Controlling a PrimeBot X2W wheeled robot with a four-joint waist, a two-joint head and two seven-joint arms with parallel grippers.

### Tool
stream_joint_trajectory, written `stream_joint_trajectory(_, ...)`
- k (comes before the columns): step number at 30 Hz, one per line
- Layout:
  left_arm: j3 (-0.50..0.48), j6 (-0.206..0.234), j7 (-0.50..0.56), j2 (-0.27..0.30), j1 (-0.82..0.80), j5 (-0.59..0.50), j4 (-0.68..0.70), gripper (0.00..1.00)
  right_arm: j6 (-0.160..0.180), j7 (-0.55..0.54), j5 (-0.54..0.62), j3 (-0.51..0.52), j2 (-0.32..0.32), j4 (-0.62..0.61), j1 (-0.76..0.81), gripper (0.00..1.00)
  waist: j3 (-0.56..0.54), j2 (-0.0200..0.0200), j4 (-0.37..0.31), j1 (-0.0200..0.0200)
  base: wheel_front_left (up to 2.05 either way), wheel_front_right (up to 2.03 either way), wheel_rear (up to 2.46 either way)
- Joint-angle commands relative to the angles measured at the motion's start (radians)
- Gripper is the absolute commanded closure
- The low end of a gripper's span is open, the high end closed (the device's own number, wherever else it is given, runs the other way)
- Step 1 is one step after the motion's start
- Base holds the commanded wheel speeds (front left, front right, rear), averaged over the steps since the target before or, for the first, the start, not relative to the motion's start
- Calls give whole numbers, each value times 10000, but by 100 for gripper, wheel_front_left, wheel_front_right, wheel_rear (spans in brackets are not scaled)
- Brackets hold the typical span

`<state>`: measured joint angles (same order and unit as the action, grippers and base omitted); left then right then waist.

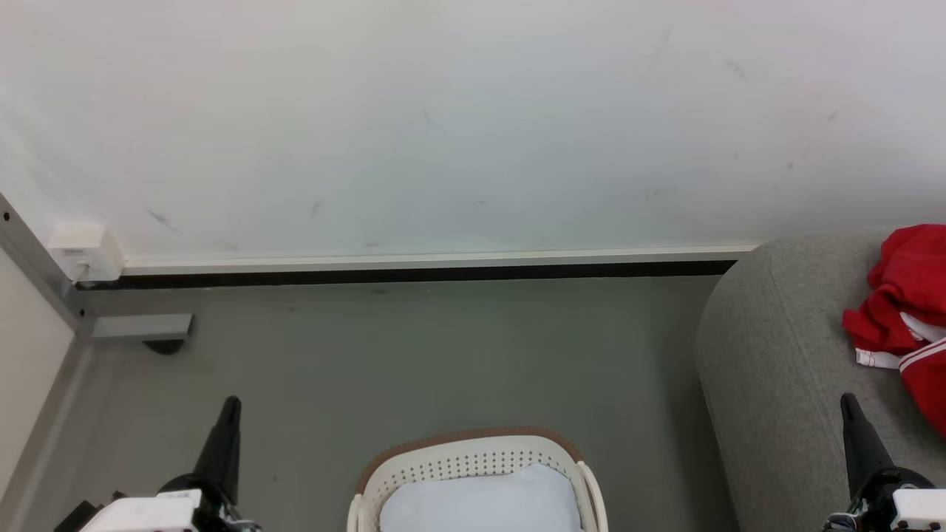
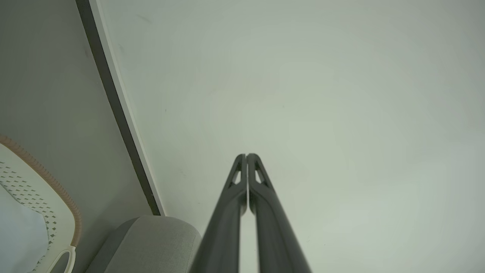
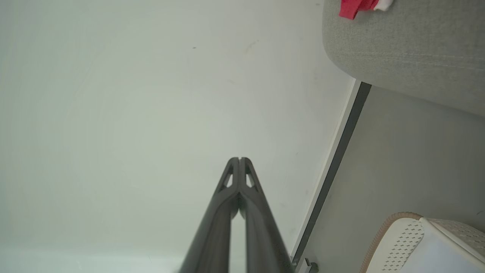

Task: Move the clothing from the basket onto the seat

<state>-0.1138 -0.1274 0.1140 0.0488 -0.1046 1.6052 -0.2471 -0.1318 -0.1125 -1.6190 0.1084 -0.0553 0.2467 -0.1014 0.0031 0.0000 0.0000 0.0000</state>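
Far left of the head view: a slanted grey metal frame post [image 1: 37, 258] with a small white plastic wall box [image 1: 85, 251] against it, at the foot of a plain white wall [image 1: 443, 111].

Lower left: the left gripper [image 1: 230, 405], long dark fingers pointing up over the dull grey floor [image 1: 443, 355], well apart from everything else. Seen from its own wrist, shut tip to tip with no gap and nothing between.

Bottom centre: the oval white perforated plastic laundry basket with a brown rim [image 1: 473, 434], standing on the floor between the two grippers, cut off by the lower edge. Inside it, a plain pale bluish cloth piece [image 1: 480, 502], lying flat across the visible part of the hollow. Behind, a black skirting strip [image 1: 414, 274] along the base of the wall.

To the right, near the basket with bare floor between: the large grey woven-fabric upholstered seat with a rounded corner and a seam line [image 1: 776, 355].

Lower right, against the seat in the picture: the right gripper [image 1: 848, 403], pointing up. From its wrist camera, fingers closed flat against each other, empty.

Far right, on top of the seat: soft red sports clothing with white stripe trim [image 1: 905, 295], crumpled in a heap, running off the picture's edge, well apart from the basket.
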Motion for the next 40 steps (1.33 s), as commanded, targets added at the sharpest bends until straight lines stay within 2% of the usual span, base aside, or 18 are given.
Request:
stream_joint_trajectory(1,-23,-62,39,20,-84,139,34,100,21,8,41,48,19,-48,-118,100,0,0,0,0,0,0,0)
stream_joint_trajectory(40,-21,-62,38,20,-84,141,36,100,21,-22,76,74,37,-46,-122,100,0,0,0,0,0,0,0)
